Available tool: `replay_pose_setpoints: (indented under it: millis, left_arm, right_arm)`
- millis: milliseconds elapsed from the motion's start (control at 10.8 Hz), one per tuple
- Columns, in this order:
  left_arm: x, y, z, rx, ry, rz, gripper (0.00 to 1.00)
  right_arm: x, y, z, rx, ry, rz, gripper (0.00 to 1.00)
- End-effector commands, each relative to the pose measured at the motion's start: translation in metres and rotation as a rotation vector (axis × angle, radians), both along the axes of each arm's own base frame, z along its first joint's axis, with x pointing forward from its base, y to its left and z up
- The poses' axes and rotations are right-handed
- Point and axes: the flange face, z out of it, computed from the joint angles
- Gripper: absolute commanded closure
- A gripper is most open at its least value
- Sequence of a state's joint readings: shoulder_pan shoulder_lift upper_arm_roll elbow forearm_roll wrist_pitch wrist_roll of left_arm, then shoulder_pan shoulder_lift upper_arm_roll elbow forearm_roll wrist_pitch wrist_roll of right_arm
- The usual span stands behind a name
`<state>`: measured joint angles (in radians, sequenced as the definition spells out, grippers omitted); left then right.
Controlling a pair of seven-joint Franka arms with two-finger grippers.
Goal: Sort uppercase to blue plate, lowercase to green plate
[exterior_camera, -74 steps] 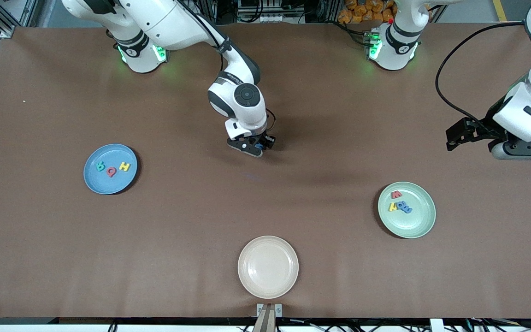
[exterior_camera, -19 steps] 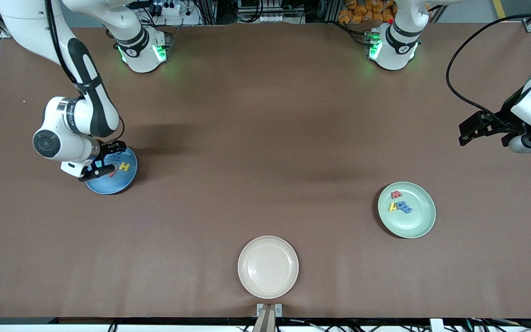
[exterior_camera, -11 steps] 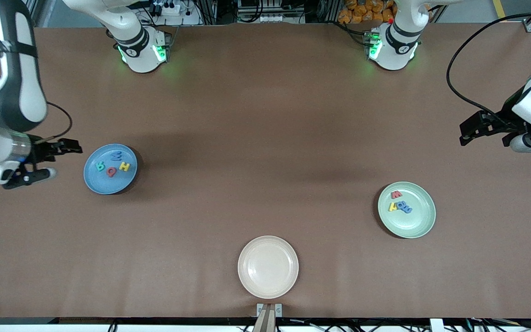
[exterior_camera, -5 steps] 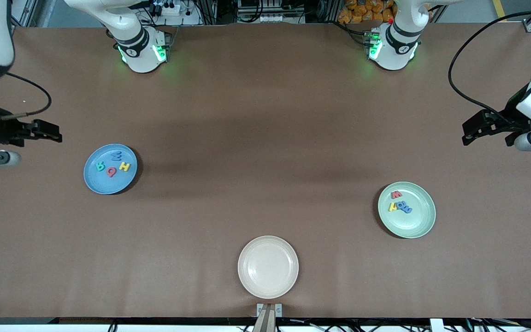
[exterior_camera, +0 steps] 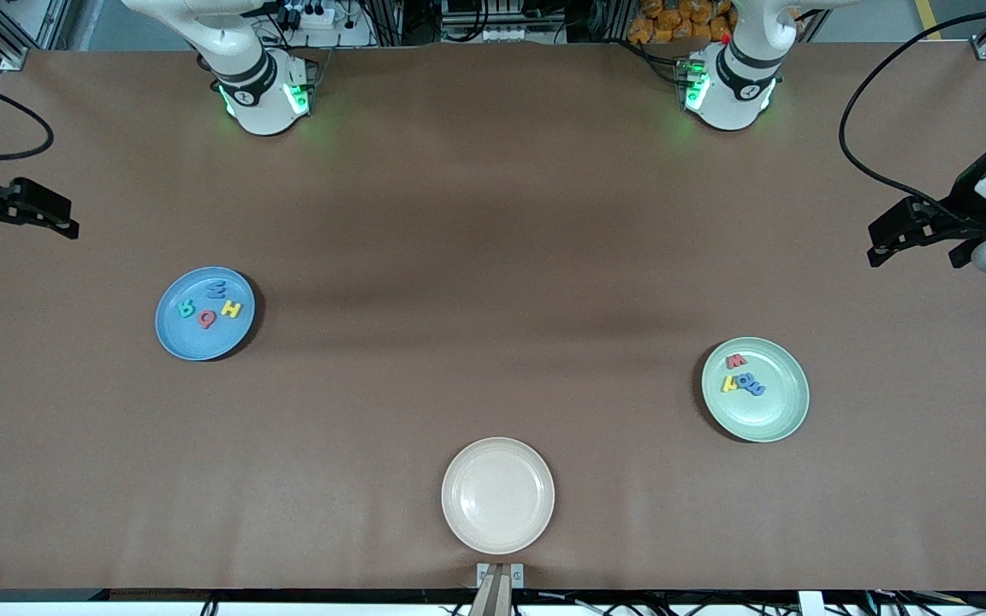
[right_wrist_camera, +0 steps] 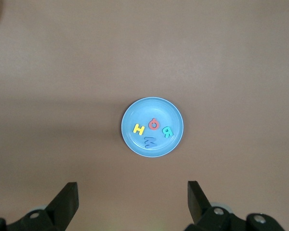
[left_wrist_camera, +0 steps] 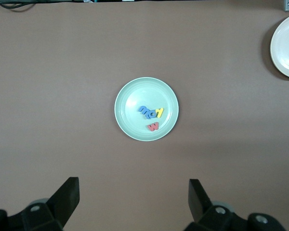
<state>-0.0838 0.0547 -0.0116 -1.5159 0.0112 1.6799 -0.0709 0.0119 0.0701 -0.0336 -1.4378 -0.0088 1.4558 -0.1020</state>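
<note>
Letters sit sorted, capitals (exterior_camera: 210, 306) in the blue plate (exterior_camera: 189, 342), small ones (exterior_camera: 742, 376) in the green plate (exterior_camera: 771, 419), left claw (left_wrist_camera: 132, 204) and right claw (right_wrist_camera: 131, 202) both released above the worktop (exterior_camera: 493, 257).

High front overview; wrist cameras above plates.

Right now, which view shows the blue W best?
The right wrist view: the W lies plain on the blue plate, seen from above. The front view shows it smaller; the left wrist view misses it.
</note>
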Motion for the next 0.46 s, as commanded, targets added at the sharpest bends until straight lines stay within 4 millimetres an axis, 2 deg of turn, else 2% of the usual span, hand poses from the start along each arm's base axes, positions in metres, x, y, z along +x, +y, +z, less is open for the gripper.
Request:
replay_pose_setpoints:
  millis: [0,369]
  left_arm:
    - [-0.0034,-0.0003,0.0061,-0.007,0.007,-0.001,0.0]
    - [-0.0033,-0.0042,0.0053,0.007,0.008,-0.012,0.0]
  right_arm:
    - [-0.0058,0.0054,0.0039,-0.012,0.001,-0.006,0.0]
    - [-0.0053,0.0026,0.0035,-0.012,-0.002,-0.014,0.0]
